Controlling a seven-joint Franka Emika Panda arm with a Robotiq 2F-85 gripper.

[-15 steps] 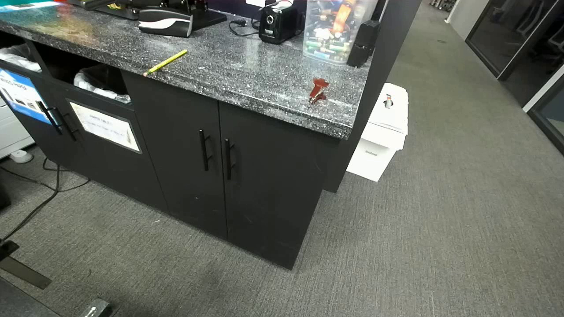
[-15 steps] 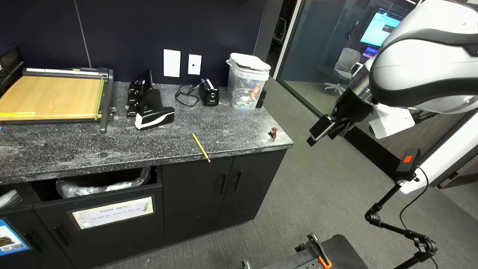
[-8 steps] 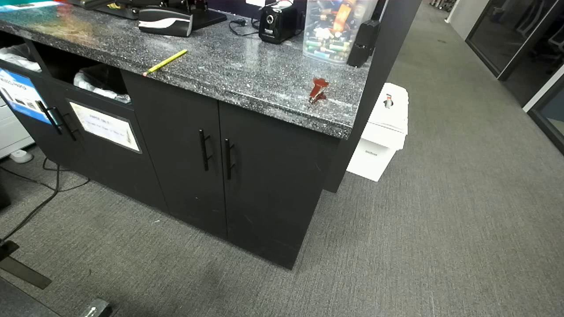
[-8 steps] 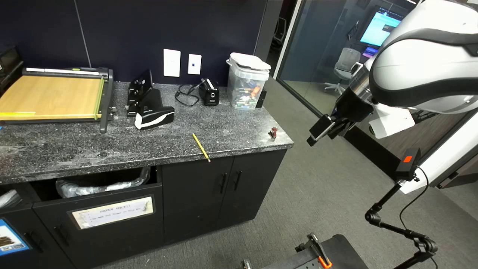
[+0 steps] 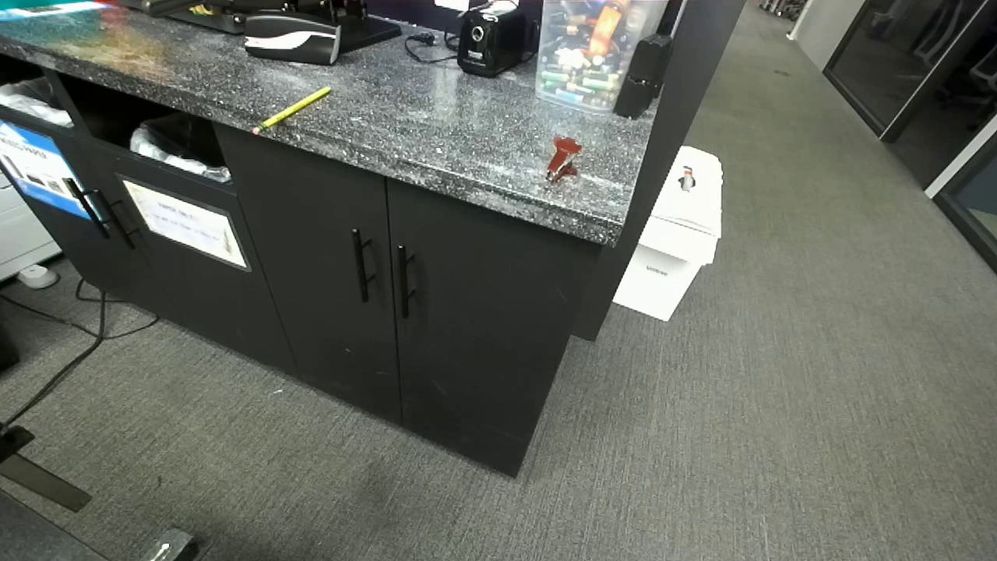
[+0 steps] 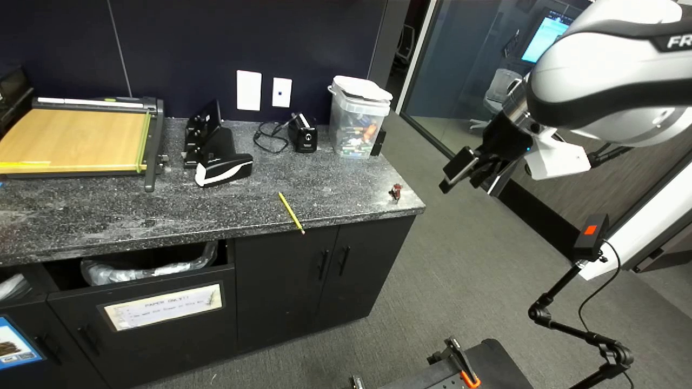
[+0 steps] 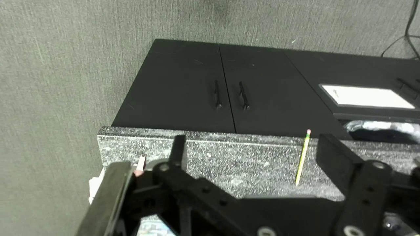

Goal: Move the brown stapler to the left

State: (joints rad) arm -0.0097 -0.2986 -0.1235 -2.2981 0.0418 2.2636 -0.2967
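The brown stapler is a tiny reddish-brown piece on the speckled countertop, close to its front corner. It also shows in an exterior view near the right end of the counter. In the wrist view a small reddish, pale-topped piece, likely the stapler, is partly hidden behind the left finger parts. My gripper hangs in the air off the right end of the counter, apart from the stapler. In the wrist view my gripper is open, with nothing between its fingers.
A yellow pencil lies across the counter's front edge. A clear bucket, a black pencil sharpener, a black-and-white stapler and a paper cutter stand behind. A camera on a jointed stand is below the arm.
Over the last half second the arm has shifted left and slightly up in an exterior view, with the gripper still open. The stapler and other counter items have not moved.
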